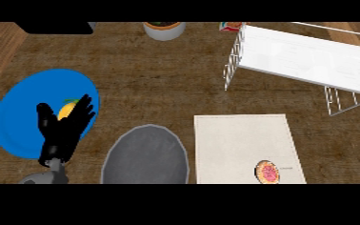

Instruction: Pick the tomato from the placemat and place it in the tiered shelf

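Observation:
A round red pizza [267,172] lies on the beige placemat [239,143] near its lower right corner. The white tiered shelf [302,59] with wire legs stands at the upper right. My left hand [65,126] is raised at the left, fingers straight and up, over the blue plate [28,109]. It partly covers an orange-yellow fruit [67,108] on that plate. The hand is far from the pizza. My right hand does not show.
A grey oval plate [146,157] lies at the lower middle, left of the placemat. A white pot [165,29] stands at the top middle, and a small red box [230,26] sits behind the shelf. A dark object [53,27] is at the top left.

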### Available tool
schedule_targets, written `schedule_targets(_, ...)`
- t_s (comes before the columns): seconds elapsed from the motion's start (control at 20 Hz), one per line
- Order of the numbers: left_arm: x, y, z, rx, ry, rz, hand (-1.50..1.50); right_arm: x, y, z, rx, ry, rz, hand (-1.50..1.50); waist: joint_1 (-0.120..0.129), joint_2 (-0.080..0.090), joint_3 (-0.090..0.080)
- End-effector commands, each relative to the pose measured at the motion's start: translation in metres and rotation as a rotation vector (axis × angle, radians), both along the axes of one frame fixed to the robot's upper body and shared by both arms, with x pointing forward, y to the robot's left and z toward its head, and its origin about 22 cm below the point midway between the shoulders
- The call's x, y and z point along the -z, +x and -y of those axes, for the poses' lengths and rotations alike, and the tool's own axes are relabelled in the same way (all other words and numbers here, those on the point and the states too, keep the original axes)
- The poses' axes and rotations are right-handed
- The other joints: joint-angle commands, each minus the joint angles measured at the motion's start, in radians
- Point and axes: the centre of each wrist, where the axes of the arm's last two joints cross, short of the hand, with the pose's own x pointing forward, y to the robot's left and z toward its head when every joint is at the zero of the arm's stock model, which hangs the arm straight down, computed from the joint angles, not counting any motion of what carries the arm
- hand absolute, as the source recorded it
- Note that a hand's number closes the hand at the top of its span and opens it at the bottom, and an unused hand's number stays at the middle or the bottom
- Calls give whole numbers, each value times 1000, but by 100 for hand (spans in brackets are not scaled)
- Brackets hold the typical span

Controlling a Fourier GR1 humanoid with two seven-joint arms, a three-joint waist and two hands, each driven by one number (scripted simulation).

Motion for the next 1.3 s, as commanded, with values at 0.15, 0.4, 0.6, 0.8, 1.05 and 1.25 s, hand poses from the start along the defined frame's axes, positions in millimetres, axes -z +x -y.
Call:
schedule_targets(0.15,4,-6,3,-11,1,-14,0,21,12,6,-52,4,23,150,-3,-1,-1)
schedule_targets(0.4,-5,8,-28,-8,-6,-1,0,12,20,13,-49,-33,-3,150,0,2,-2)
schedule_targets(0.6,12,-6,-13,-16,0,-26,0,5,15,4,0,70,35,150,-5,-1,-2)
schedule_targets(0.8,-5,-1,0,-3,3,-31,0,-3,11,16,48,243,119,-150,-4,-3,-1)
schedule_targets(1.05,10,0,-4,-1,-8,-27,0,-5,11,12,15,430,208,-150,-8,-2,-1)
schedule_targets(1.25,-3,3,-12,-10,22,-24,0,0,5,34,0,561,260,-150,-10,-4,0)
